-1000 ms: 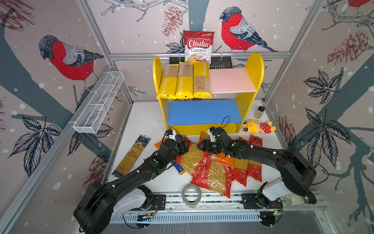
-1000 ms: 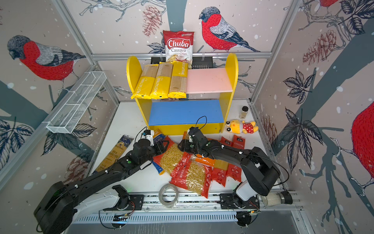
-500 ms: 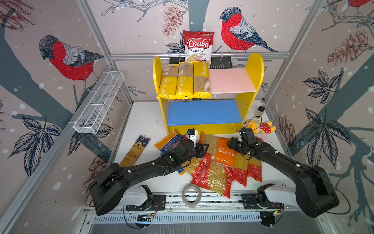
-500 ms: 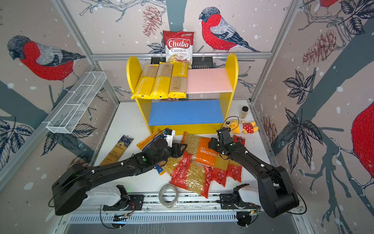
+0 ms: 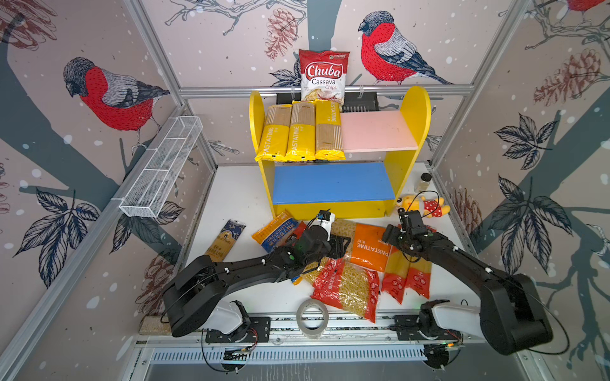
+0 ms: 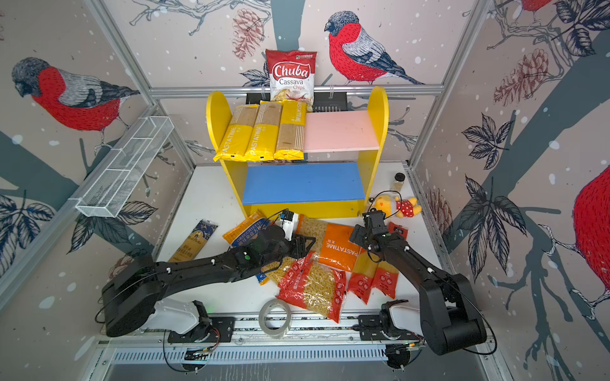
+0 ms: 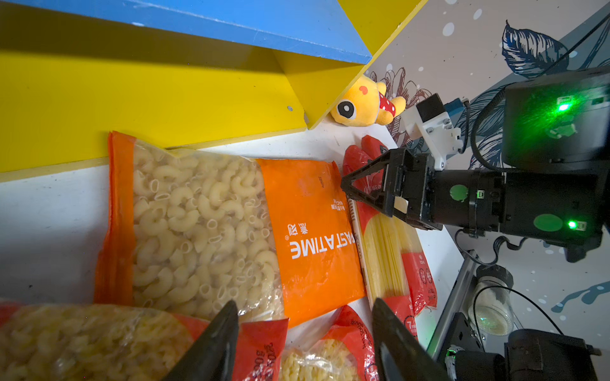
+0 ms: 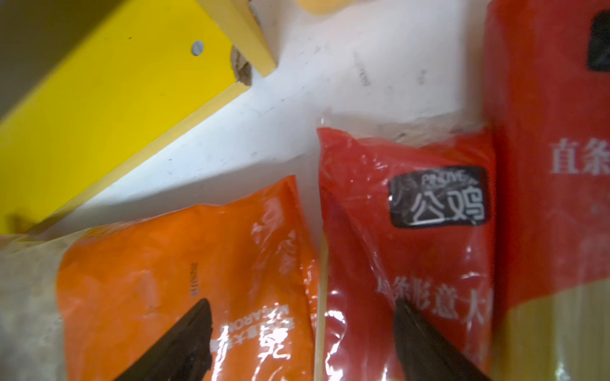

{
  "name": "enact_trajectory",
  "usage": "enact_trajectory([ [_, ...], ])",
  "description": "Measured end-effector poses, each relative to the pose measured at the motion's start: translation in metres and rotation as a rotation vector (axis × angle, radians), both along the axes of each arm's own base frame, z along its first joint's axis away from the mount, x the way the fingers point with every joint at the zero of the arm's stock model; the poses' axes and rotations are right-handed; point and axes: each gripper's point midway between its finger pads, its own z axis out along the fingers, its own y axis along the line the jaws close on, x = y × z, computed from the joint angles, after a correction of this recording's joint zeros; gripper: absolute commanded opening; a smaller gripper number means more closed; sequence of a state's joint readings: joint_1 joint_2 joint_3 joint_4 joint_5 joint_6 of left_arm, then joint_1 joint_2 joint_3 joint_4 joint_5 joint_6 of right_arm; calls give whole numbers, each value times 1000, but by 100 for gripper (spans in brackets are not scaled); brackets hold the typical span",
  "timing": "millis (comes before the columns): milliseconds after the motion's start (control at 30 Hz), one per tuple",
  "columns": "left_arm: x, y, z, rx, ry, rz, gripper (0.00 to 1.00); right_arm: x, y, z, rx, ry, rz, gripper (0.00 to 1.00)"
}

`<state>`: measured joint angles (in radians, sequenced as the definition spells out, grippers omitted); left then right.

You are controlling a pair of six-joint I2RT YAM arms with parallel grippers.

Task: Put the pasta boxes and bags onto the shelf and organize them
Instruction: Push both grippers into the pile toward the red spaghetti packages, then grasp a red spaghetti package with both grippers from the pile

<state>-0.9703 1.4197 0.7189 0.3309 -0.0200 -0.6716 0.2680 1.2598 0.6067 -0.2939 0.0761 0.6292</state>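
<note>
Your right claw [image 8: 302, 306] has swung right and spread wide over the orange macaroni bag [image 5: 369, 252] on the bench [image 5: 231, 198], holding nothing. Your left claw [image 7: 303, 303] also gapes, unladen. On the shelf [image 5: 414, 109], the pink board [image 5: 376, 132] carries three yellow PASTATIME packs [image 5: 298, 132].

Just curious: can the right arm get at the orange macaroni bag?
Likely yes: the right gripper hangs open over the edge of the orange macaroni bag, beside a red spaghetti pack; nothing covers it.
</note>
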Motion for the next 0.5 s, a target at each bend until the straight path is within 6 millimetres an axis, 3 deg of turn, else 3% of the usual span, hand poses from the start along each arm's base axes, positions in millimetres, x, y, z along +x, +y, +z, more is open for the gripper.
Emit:
enact_trajectory([
  [200,-3,-2,-4,3,13,-16,63,-3,-3,1,-2,-10,-15,79],
  [367,-4,-1,-8,9,18,-18,63,1,3,20,19,-37,-12,79],
  [500,-4,-1,-8,9,18,-19,63,1,-9,31,-24,-63,-48,80],
])
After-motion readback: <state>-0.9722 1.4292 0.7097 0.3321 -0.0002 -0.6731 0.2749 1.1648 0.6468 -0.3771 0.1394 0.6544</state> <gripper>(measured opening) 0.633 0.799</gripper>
